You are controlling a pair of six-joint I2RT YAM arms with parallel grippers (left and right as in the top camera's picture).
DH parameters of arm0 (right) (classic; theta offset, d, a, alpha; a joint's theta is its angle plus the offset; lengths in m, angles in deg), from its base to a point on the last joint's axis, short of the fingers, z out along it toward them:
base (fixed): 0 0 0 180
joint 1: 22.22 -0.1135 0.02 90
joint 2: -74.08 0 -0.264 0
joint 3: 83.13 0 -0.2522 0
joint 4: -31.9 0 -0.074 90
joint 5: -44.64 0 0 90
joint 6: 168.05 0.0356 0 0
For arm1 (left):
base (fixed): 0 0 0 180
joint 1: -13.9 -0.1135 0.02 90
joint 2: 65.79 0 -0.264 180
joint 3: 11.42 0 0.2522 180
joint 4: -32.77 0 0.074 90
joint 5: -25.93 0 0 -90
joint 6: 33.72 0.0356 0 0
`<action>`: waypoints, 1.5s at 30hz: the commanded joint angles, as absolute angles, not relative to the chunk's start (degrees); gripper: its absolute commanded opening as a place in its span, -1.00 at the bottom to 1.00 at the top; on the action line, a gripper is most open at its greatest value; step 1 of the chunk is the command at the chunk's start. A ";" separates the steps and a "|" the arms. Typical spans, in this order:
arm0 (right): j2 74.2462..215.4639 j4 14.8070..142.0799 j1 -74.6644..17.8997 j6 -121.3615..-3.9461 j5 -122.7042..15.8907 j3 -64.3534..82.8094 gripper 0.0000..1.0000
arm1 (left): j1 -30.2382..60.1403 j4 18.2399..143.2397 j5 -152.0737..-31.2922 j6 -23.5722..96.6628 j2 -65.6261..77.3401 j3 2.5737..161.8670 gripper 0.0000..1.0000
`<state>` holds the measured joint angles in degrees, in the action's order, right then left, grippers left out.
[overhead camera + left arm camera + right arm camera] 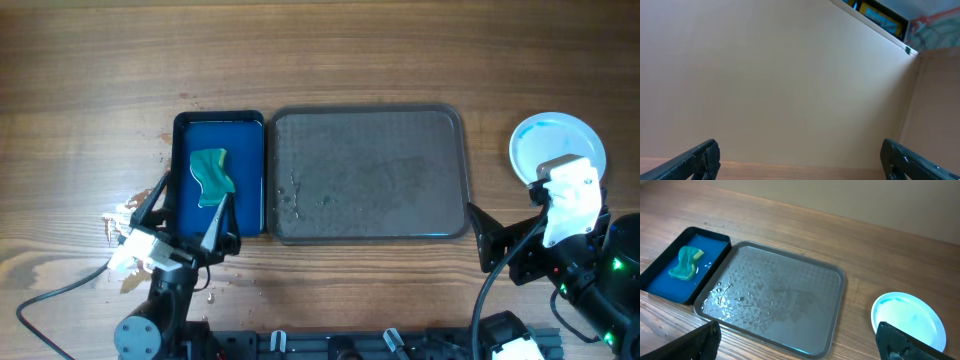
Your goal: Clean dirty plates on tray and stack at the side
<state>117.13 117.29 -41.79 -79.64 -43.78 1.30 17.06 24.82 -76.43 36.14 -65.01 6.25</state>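
Dirty plates (553, 140) (910, 317) show as one round white disc with a bluish wash. It lies on the tabletop (100, 60), right of the grey-brown tray (370, 175) (780, 295). How many are stacked there cannot be told, and the right arm hides the near edge. The grey-brown tray is wet with droplets. Just beside it on the left, a blue tray (246, 165) holds a green sponge (212, 175). The left pincer (195, 190) (800, 165) and the right pincer (797, 347) are both spread, pinching nothing. The left wrist view shows mostly a beige wall.
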 commanded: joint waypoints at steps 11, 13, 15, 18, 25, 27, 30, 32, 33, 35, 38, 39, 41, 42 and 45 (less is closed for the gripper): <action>117.00 117.14 -42.03 -79.40 -42.80 1.26 1.00 | 15.53 29.80 -77.13 29.98 -65.58 2.66 1.00; 117.00 117.14 -42.03 -79.40 -42.80 1.26 0.98 | 15.53 34.74 -77.15 28.43 -65.60 2.66 1.00; 117.00 117.14 -42.03 -79.40 -42.80 1.26 1.00 | 15.53 40.16 -77.08 27.33 -65.60 2.66 1.00; 117.00 117.14 -42.03 -79.40 -42.80 1.26 0.99 | 15.53 47.35 -77.10 27.29 -65.60 2.66 1.00; 117.00 117.14 -42.03 -79.40 -42.80 1.26 0.99 | 15.53 49.80 -77.13 27.31 -65.58 2.66 1.00; 117.00 117.14 -42.03 -79.40 -42.80 1.26 1.00 | 15.53 49.80 -77.13 27.31 -65.58 2.66 1.00; 117.00 117.14 -42.03 -79.40 -42.80 1.26 0.99 | 15.53 49.80 -77.13 27.33 -65.58 2.66 1.00; 117.00 117.14 -42.03 -79.37 -42.80 1.26 1.00 | 15.53 49.80 -77.13 27.33 -65.58 2.66 1.00; 117.00 117.14 -42.03 -79.40 -42.80 1.26 0.99 | 15.53 49.80 -77.13 27.33 -65.58 2.66 1.00; 117.00 117.14 -42.03 -79.40 -42.80 1.26 0.99 | 15.53 49.80 -77.13 27.33 -65.58 2.66 1.00; 117.00 117.14 -42.03 -79.40 -42.80 1.26 1.00 | 15.53 49.80 -77.13 27.33 -65.58 2.66 1.00; 117.00 117.14 -42.03 -79.40 -42.80 1.26 0.99 | 15.53 49.80 -77.13 27.31 -65.58 2.66 1.00; 117.00 117.14 -42.03 -79.37 -42.80 1.26 0.99 | 15.53 49.80 -77.13 27.31 -65.56 2.66 1.00; 117.00 117.14 -42.03 -79.37 -42.80 1.26 1.00 | 15.53 49.80 -77.13 27.31 -65.58 2.66 1.00; 117.00 117.14 -42.03 -79.37 -42.80 1.26 0.99 | 15.53 49.80 -77.13 27.33 -65.58 2.66 1.00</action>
<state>117.13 117.29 -41.79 -79.64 -43.78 1.30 15.97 49.28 -76.43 27.86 -65.01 2.70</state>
